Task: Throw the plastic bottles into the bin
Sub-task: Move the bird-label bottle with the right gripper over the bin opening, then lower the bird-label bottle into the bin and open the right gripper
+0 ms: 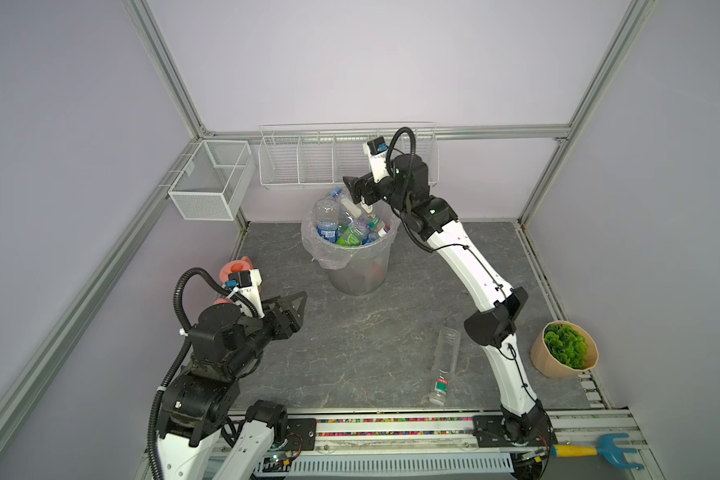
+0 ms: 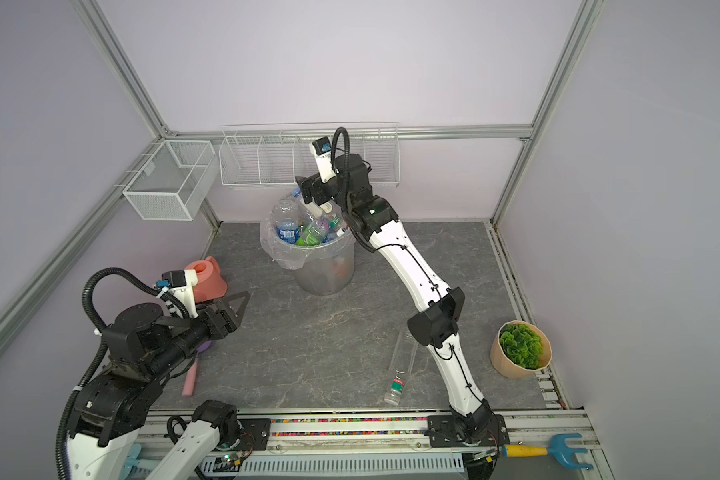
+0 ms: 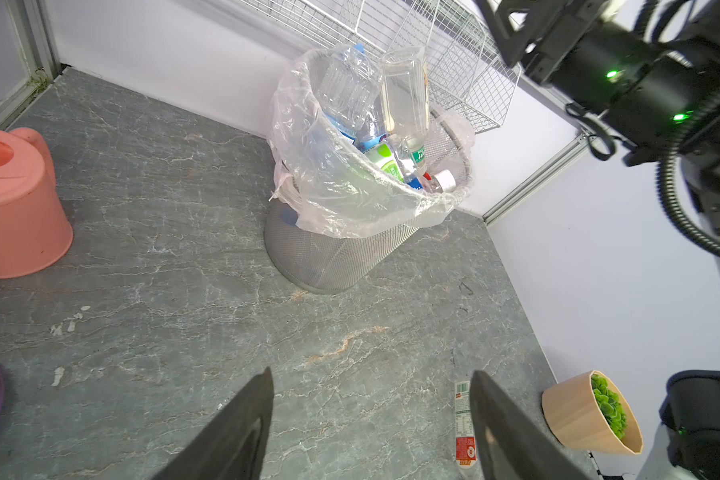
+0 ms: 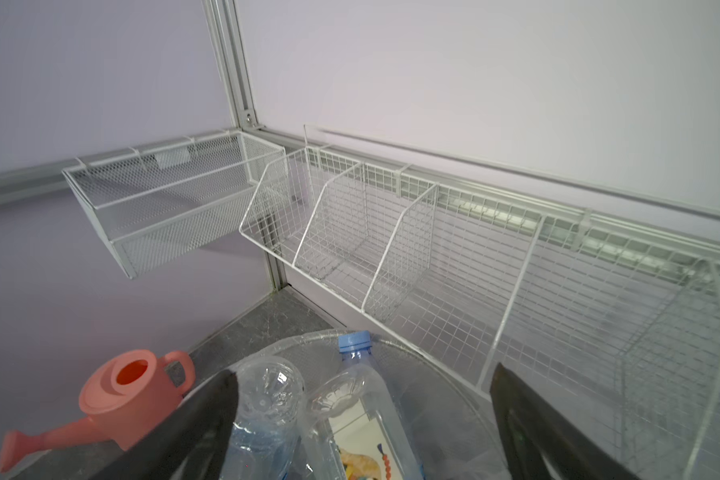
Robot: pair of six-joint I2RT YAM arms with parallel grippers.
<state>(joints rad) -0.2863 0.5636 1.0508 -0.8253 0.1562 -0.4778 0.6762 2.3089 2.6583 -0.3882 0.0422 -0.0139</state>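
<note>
One bottle lies on its side on the bench, lower right of centre in both top views, just beside the right arm's elbow. The other bottles are heaped above the rim of the bin at upper centre. The right fingers stand wide apart and empty just over that heap. The left fingers are also spread, holding nothing, above bare bench at lower left. To finish the drop cleanly, the right arm should probably lift straight up before swinging away, so that it does not knock the tall bottles leaning at the rim. The pile looks unsteady, so the last bottle is best placed on its lower side.
</note>
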